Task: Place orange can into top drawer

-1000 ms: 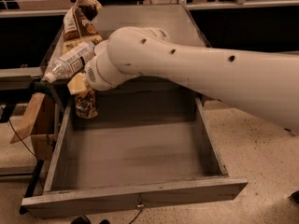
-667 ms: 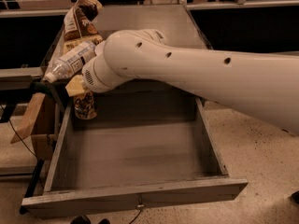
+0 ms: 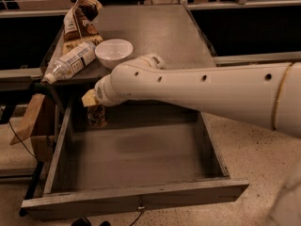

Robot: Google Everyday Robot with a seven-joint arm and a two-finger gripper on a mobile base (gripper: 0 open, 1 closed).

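Observation:
The orange can (image 3: 97, 117), orange-brown with a dark mottled pattern, is upright in the back left corner of the open top drawer (image 3: 141, 197), low over its floor. My gripper (image 3: 95, 108) comes in from the right on the white arm (image 3: 197, 91) and is shut on the can's top. The arm's end hides most of the gripper. I cannot tell whether the can touches the drawer floor.
On the grey tabletop (image 3: 155, 29) behind the drawer stand a white bowl (image 3: 114, 52), a clear plastic bottle (image 3: 70, 62) lying on its side, and a brown snack bag (image 3: 79, 25). A brown board (image 3: 29, 119) leans left of the drawer.
The arm has dropped lower, uncovering the white bowl. The can has moved with the gripper down and a little right, deeper into the drawer.

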